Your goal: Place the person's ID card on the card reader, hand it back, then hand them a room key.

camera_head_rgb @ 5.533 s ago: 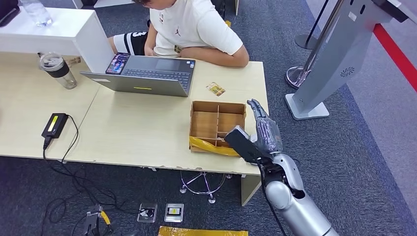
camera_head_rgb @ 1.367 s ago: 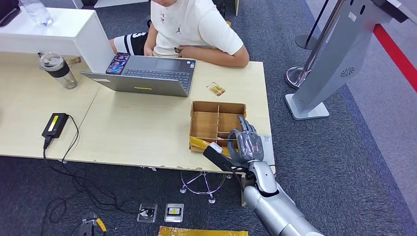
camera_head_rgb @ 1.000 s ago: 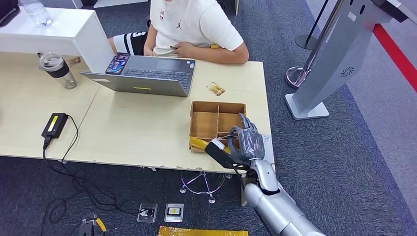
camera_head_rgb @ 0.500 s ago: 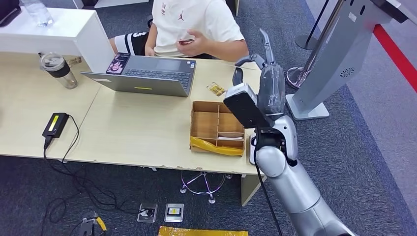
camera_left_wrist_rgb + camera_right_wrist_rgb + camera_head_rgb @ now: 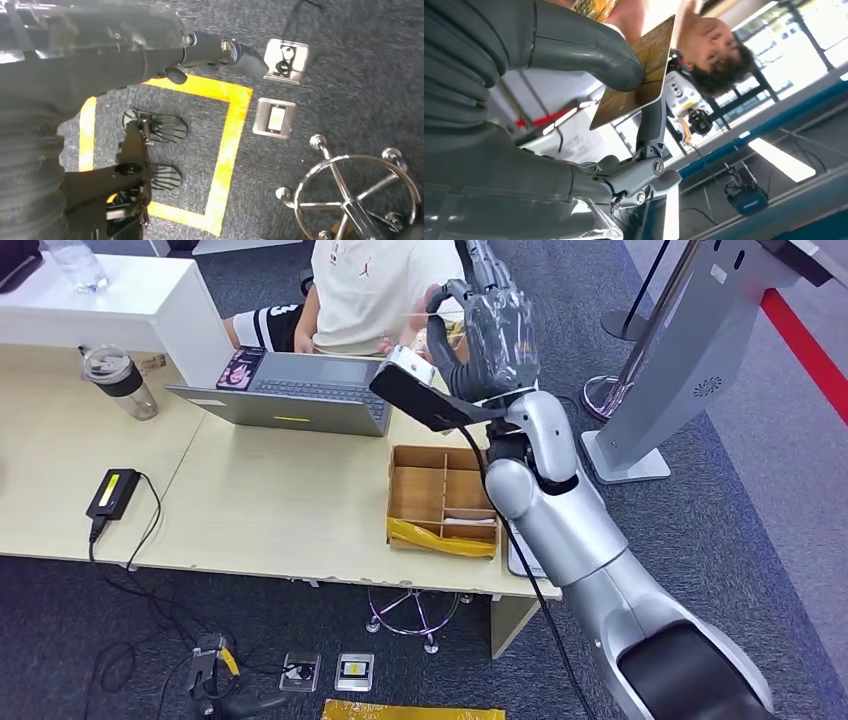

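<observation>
My right hand (image 5: 492, 328) is raised high over the far edge of the table, close in front of the seated person (image 5: 375, 285). In the right wrist view its thumb (image 5: 589, 50) and a finger pinch a brown wood-patterned card (image 5: 639, 75), which points toward the person. One of the person's hands (image 5: 432, 298) is lifted just beside my hand. A black camera box (image 5: 420, 395) sticks out at that wrist. My left hand (image 5: 150, 55) hangs low above the carpet, fingers stretched out and holding nothing.
A wooden compartment box (image 5: 445, 490) with a yellow band sits on the table (image 5: 280, 510) under my right arm. Behind it are an open laptop (image 5: 300, 390) and a tumbler (image 5: 115, 380), and to the left of the box is a black charger (image 5: 110, 493). A grey kiosk stand (image 5: 680, 350) rises at the right.
My right hand has risen from the wooden box and swung forward to the person, carrying the card. The person has lifted a hand toward it.
</observation>
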`<state>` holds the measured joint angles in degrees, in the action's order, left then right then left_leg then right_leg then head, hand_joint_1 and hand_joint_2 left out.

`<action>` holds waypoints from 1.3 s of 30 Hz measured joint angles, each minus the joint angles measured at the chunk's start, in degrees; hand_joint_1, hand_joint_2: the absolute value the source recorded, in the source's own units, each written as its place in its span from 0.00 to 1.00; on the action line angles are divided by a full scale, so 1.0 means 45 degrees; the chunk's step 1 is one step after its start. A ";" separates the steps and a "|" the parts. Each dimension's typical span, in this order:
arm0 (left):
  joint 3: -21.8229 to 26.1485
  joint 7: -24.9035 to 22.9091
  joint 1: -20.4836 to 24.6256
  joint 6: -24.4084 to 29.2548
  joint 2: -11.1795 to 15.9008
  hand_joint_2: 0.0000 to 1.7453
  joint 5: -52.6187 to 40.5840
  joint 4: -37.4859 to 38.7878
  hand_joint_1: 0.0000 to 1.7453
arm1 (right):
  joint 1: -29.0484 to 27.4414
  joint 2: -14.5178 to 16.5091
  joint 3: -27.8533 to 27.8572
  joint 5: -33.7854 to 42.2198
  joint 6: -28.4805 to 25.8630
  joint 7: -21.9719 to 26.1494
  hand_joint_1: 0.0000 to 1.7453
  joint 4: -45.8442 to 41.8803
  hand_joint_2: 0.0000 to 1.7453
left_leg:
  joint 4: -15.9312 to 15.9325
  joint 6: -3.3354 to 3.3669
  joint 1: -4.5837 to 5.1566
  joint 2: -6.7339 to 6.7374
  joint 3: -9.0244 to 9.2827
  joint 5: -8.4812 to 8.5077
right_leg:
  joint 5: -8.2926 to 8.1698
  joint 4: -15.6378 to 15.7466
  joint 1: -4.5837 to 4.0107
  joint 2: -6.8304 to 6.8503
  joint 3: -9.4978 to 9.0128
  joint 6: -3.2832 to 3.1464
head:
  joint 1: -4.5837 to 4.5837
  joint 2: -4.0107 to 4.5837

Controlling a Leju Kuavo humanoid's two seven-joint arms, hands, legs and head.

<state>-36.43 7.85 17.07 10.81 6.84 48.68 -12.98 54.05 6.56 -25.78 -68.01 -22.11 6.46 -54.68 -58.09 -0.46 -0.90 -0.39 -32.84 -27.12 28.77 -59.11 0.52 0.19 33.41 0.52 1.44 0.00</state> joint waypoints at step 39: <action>-0.0255 0.0023 0.0039 0.0192 -0.0197 1.00 -0.0034 -0.0046 0.00 | 0.0065 -0.3555 0.1783 0.3116 -0.1428 -0.0932 0.00 0.5656 1.00 | -0.0017 0.0020 0.0009 -0.0024 0.0014 -0.0016 | 0.0000 0.0042 0.0010 0.0024 -0.0006 0.0003 | 0.0000 0.0000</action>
<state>-37.57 7.96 17.24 11.67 5.96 48.53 -13.19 54.34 -9.44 -17.76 -53.99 -28.54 2.26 -29.23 -58.17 -0.37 -0.86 -0.50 -32.77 -27.19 28.77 -58.93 0.56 0.30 33.39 0.54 1.44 0.00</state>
